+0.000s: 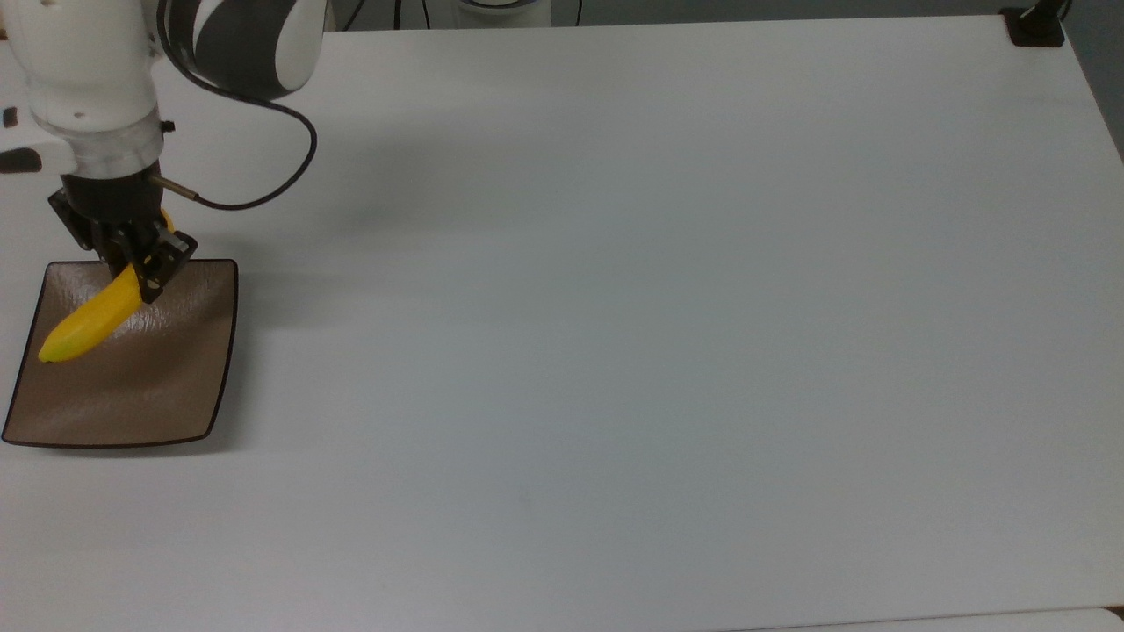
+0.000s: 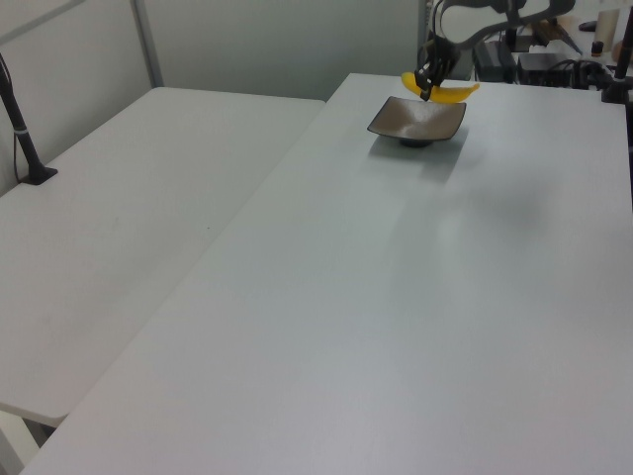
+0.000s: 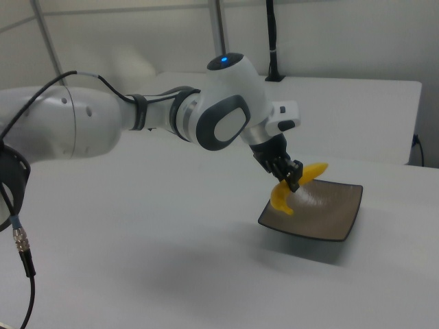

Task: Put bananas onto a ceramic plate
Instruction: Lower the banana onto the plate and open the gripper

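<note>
White tabletop (image 1: 615, 351) fills the scene, a second pale table standing alongside it in the left view, and the brown square ceramic plate (image 1: 158, 386) sits at the top view's left edge, near the arm's end of the table. The gripper (image 1: 132, 254) hangs over the plate's upper rim in the top view, its fingers closed on the banana (image 1: 88, 320) near its middle. From that hold the fruit's long axis runs diagonally down and toward the top view's left, so about half its length, with the greenish tip, hangs out over the plate's shallow bowl while the other end juts out behind the fingers. In the right view the banana (image 3: 295, 184) is clear of the glossy plate (image 3: 329, 212); one end droops toward the near rim and the other points up toward the far rim, and a gap of air separates fruit from ceramic. The left view agrees, with the banana (image 2: 440, 89) held above the plate (image 2: 415, 121), not resting on it. The carry appears nearly done and the release not yet made. The grip can open about here, letting the banana drop into the plate. A black cable (image 1: 263, 189) loops from the wrist beside the gripper.
</note>
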Controlling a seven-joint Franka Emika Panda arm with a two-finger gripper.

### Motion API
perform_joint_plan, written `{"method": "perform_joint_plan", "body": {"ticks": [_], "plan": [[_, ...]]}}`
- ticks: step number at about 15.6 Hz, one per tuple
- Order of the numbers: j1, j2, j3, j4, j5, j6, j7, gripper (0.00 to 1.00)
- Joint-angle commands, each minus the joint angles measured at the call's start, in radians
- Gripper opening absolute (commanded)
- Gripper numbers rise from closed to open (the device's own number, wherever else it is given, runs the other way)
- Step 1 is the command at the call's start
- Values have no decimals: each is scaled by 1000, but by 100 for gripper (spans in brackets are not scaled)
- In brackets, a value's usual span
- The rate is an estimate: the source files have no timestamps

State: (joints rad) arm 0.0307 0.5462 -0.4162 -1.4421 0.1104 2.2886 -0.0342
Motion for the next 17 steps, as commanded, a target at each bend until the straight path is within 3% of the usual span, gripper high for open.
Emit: {"method": "perform_joint_plan", "body": {"ticks": [1,2,9,17], "plan": [[8,17,-15,-4,41,40,-32,84],[8,18,-15,-1,40,40,-32,100],[24,-14,-13,2,45,0,-24,100],[73,-245,-1,-12,20,-453,-36,100]]}}
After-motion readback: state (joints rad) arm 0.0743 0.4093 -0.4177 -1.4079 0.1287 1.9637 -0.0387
